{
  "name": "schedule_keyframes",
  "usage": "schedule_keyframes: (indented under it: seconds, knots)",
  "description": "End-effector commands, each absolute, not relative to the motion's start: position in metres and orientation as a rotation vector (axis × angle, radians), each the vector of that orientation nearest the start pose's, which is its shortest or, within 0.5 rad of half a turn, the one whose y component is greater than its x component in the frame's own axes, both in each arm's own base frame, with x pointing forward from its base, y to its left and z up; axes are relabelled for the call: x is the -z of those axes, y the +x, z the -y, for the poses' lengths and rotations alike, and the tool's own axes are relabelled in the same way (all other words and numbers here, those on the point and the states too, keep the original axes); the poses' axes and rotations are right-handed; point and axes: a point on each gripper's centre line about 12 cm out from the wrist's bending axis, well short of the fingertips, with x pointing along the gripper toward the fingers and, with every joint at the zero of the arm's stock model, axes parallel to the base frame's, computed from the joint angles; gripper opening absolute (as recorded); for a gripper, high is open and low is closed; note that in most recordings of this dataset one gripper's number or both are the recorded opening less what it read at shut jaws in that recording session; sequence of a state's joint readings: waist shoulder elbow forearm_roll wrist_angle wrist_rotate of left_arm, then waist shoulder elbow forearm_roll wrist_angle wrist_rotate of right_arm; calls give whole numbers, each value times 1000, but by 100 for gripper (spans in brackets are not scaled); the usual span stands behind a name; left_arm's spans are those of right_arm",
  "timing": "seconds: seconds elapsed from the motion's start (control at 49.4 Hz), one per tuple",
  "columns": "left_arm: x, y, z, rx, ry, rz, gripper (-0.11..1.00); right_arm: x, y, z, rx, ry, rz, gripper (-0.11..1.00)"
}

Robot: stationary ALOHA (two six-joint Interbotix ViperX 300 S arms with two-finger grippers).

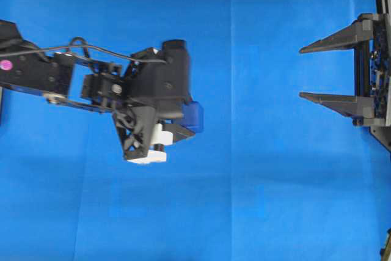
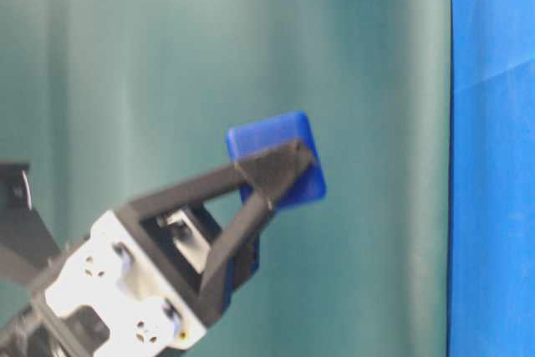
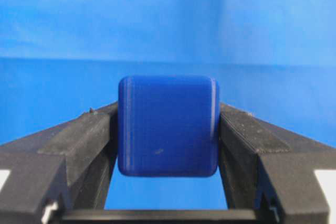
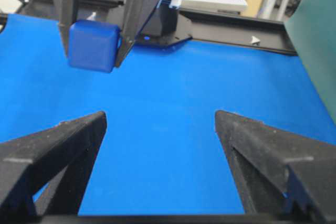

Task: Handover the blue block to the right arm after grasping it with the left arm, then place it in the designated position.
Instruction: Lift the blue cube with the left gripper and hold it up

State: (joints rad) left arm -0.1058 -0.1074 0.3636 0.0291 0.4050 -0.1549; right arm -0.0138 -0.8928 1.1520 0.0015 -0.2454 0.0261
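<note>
- The left arm (image 1: 36, 71) reaches in from the left edge of the table (image 1: 256, 200); its tool (image 1: 186, 120) is clamped on the blue block (image 1: 194, 116), which is held up off the cloth rather than resting on it.
- In the left wrist view the block (image 3: 168, 125) sits squarely between the two fingers (image 3: 86, 140), touching both, near their tips — its front face is fully exposed.
- From table level the block (image 2: 280, 152) is at the very tip of the pointed fingers (image 2: 267, 169), tilted, with a teal backdrop (image 2: 209, 56) behind it.
- A small round magenta sticker (image 1: 5, 65) is on the left arm; any writing on it is too small to read.
- The block is dark blue with rounded edges and fine layered lines across its face; the fingers are matte black and wedge-shaped, with white brackets (image 1: 153, 151) at the rail.
- The table is covered in smooth bright blue cloth.
- The right arm's tool (image 1: 302, 71) stands at the right edge with its fingers spread wide and nothing between them — well apart from the block, which shows beyond them in the right wrist view (image 4: 93, 45).
</note>
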Motion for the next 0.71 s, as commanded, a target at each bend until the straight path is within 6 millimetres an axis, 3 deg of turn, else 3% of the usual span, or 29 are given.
schedule_keyframes:
  seconds: [0.0,0.385,0.689]
  knots:
    - [-304,398,38,54,-88,-534,48,-292,214,3,14,27,12,98]
    - [-306,354,25,71,-50,-148,48,-294,215,3,15,20,25,98]
    - [-296,352,18,55,-50,-66,48,-294,216,3,14,15,23,98]
